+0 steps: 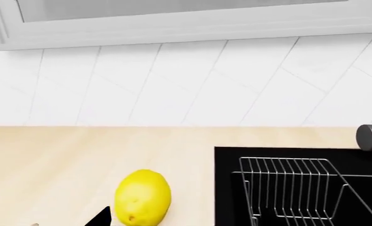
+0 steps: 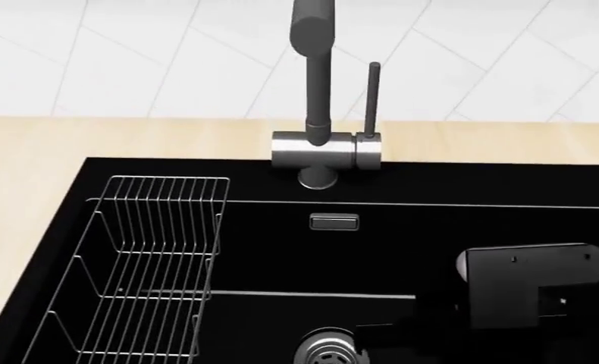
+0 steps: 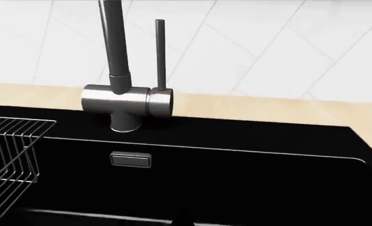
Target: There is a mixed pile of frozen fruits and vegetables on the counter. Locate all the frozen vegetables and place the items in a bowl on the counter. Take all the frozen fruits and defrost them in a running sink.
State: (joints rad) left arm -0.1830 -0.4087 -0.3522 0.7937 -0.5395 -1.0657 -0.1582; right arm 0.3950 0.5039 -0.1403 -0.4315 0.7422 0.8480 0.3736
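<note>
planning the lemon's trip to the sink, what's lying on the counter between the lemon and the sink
Nothing: in the left wrist view only bare counter separates the lemon from the sink. The wire rack stands inside the basin.

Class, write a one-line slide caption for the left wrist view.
A yellow lemon rests on the beige counter beside the black sink holding a wire rack.
</note>
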